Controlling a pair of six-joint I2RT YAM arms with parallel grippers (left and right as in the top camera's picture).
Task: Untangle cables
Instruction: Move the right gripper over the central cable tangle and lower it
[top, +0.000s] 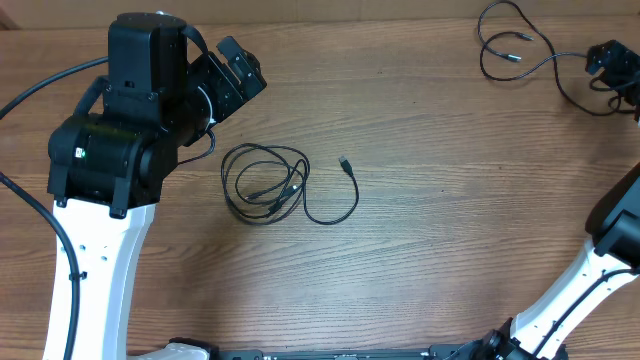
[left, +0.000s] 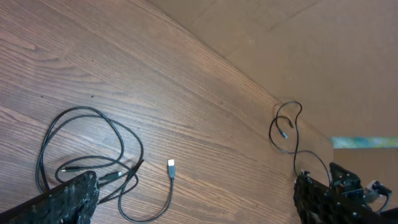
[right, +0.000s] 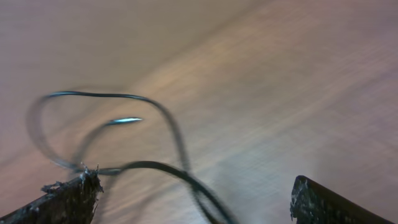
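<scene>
Cables lie on the desk (top: 420, 260) in two separate places.

1. Coiled cable (top: 262, 185). It rests flat in several overlapping loops, ahead of the left pincer (top: 238, 68) and apart from it. One strand leaves the loops on the side away from the left pincer, curves round and ends in a free plug (top: 344, 162) just beside the loops. In the left wrist view, the coiled cable (left: 87, 146) sits in front of the left pincer (left: 199, 202), off towards the finger (left: 68, 199) at the lower left, which hides the near edge of the loops.

2. Left pincer. Its jaws stand wide apart and nothing is held between them.

3. Second cable (top: 515, 45). It spreads in loose open curves just beyond the right pincer (top: 612, 68) and runs back to it, well apart from the coiled cable. The right wrist view is blurred. There the second cable (right: 155, 143) loops ahead of the right pincer (right: 196, 199), and one strand passes down between its two fingers.

4. Right pincer. Its jaws stand wide apart and do not press on the strand. Contact between the strand and the pincer body cannot be determined.
</scene>
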